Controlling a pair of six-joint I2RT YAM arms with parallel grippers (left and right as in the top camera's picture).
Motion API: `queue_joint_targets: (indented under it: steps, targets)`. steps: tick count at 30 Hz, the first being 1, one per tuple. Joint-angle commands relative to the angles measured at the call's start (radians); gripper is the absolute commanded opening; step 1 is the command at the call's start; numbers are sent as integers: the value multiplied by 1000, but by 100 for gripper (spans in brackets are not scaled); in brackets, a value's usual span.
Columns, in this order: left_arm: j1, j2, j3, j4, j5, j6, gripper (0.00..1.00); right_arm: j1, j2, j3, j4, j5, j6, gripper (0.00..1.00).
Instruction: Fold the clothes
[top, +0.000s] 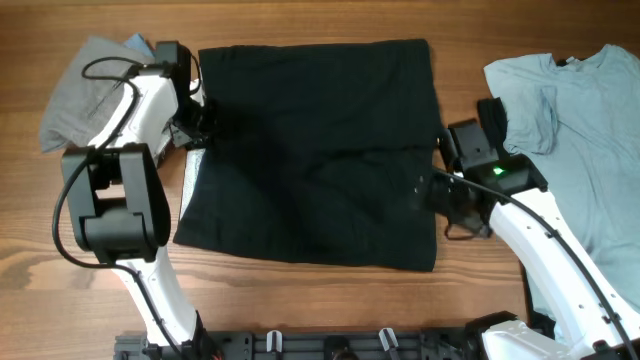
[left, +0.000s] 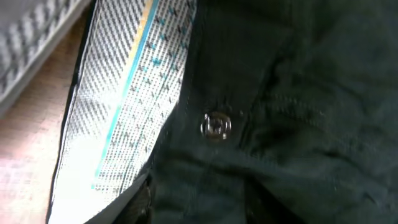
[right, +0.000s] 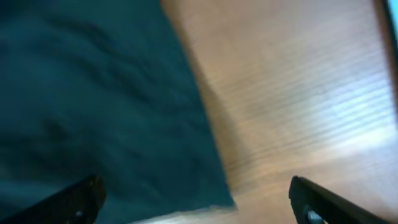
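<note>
Black shorts (top: 310, 150) lie spread flat in the middle of the table. My left gripper (top: 203, 125) is at their left edge, at the waistband. In the left wrist view the shorts (left: 298, 93) fill the frame close up, with a metal button (left: 216, 126) and the white-and-teal waistband lining (left: 130, 93) turned out; my left gripper (left: 199, 205) is partly open and opening, with the black fabric bunched between its fingers. My right gripper (top: 432, 190) is at the shorts' right edge. In the right wrist view it (right: 196, 199) is open and empty above the shorts' edge (right: 93, 93) and bare wood (right: 292, 93).
A light blue T-shirt (top: 580, 110) lies spread out at the right, close to the right arm. A grey garment (top: 85, 85) lies crumpled at the upper left behind the left arm. Bare wooden table (top: 300, 300) shows in front of the shorts.
</note>
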Motion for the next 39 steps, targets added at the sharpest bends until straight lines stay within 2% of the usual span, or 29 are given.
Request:
queue_joint_targets:
  steps: [1, 5, 10, 13, 17, 19, 22, 24, 28, 31, 32, 33, 34, 35, 36, 37, 39]
  targets:
    - [-4, -80, 29, -56, 32, 21, 47, -7, 21, 0, 157, -8, -89, 90]
    - [-14, -141, 29, -129, 46, 61, 47, -15, 117, 0, 315, -5, -150, 72]
    - [-23, -157, 29, -227, 62, 96, 43, -82, 298, 0, 417, -7, -204, 70]
    - [-28, -179, 29, -246, 88, 115, 41, -136, 392, 0, 490, -103, -312, 70]
    - [-29, -272, 29, -257, 115, 121, 42, -184, 475, 0, 540, -259, -424, 58]
    - [-29, -322, 29, -260, 115, 121, 43, -191, 490, 0, 555, -283, -445, 57]
    - [-29, -427, 29, -273, 114, 122, 44, -191, 512, 0, 589, -298, -487, 31]
    - [-29, -480, 29, -286, 113, 122, 44, -192, 520, 0, 615, -260, -487, 6]
    - [-29, -535, 29, -322, 60, 122, 49, -252, 519, 8, 756, -42, -359, 4]
    - [-28, -535, 28, -336, -5, 122, 58, -335, 519, 8, 933, -112, -351, 4]
    - [-28, -532, 27, -336, -20, 122, 63, -360, 519, 10, 969, -162, -353, 5]
    - [-28, -529, 27, -336, -19, 122, 64, -388, 518, 17, 992, -245, -355, 17]
    - [-28, -527, 26, -336, -18, 121, 65, -406, 517, 23, 1001, -318, -370, 52]
    - [-29, -525, 26, -336, -18, 121, 65, -421, 513, 27, 1001, -408, -412, 76]
    - [-29, -523, 26, -336, -17, 117, 65, -431, 507, 28, 993, -460, -433, 87]
    - [-29, -520, 25, -339, -10, 118, 65, -436, 499, 28, 982, -483, -432, 93]
    - [-29, -517, 21, -346, 19, 118, 64, -443, 460, 28, 927, -512, -431, 96]
